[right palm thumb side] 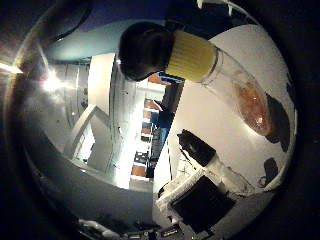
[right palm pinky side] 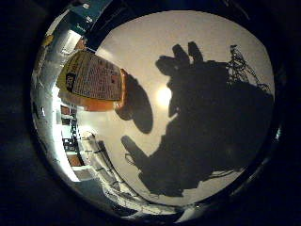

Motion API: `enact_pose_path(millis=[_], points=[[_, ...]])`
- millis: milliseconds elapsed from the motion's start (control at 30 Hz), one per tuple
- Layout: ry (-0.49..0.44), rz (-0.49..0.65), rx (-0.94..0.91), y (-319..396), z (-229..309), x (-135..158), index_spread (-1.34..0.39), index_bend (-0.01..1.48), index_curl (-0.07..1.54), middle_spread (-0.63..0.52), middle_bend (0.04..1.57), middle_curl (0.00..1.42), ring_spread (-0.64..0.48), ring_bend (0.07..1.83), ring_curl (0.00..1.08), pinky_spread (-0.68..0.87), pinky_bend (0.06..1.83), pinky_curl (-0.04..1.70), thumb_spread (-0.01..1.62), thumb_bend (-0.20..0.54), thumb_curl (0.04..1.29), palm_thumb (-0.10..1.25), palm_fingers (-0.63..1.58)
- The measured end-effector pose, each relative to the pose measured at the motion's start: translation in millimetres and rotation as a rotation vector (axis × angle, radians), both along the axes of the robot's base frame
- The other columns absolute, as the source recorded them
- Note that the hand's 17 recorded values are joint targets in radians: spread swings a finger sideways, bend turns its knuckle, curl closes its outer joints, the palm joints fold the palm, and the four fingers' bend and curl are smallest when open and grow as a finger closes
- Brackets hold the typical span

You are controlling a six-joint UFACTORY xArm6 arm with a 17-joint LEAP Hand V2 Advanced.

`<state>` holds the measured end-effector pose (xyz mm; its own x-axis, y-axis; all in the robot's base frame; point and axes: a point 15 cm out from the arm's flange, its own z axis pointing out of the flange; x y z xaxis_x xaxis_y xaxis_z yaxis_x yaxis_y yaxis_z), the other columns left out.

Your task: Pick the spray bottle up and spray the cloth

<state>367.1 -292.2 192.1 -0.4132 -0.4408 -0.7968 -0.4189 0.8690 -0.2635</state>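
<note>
The clear plastic spray bottle with yellow collar (right palm thumb side: 200, 57) looks light and slippery; grasp its neck. Robot hand's finger state: cannot tell.

White table, bottle held above it

We see the white table (right palm pinky side: 141, 42) below the orange spray bottle (right palm pinky side: 94, 82); the hand's dark shadow lies beside the bottle.

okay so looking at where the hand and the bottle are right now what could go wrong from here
1. The bottle is in the hand, clear of the white table; a sideways bump on the way could knock it loose.
2. The hand's fingers are not around the bottle yet, so closing too early would likely miss it or knock it.
3. No cloth shows in either view, so I cannot tell where the spray would land.
</note>
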Motion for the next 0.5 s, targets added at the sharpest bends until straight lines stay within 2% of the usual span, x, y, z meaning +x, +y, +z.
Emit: enact_pose_path(millis=[300, 500], points=[[-0.011, 0.015, 0.026, 7, -8, 36, -0.07, 0.15, 0.27, 0.17, 0.31, 0.37, 0.21, 0.54, 0.28, 0.38, 0.38, 0.30, 1.09, -0.021, 0.40, 0.72, 0.19], [-0.025, -0.015, 0.063, 0, -19, 57, -0.09, 0.15, 0.26, 0.06, 0.39, 0.41, 0.10, 0.68, 0.32, 0.29, 0.43, 0.30, 1.08, -0.013, 0.41, 0.77, 0.34]])
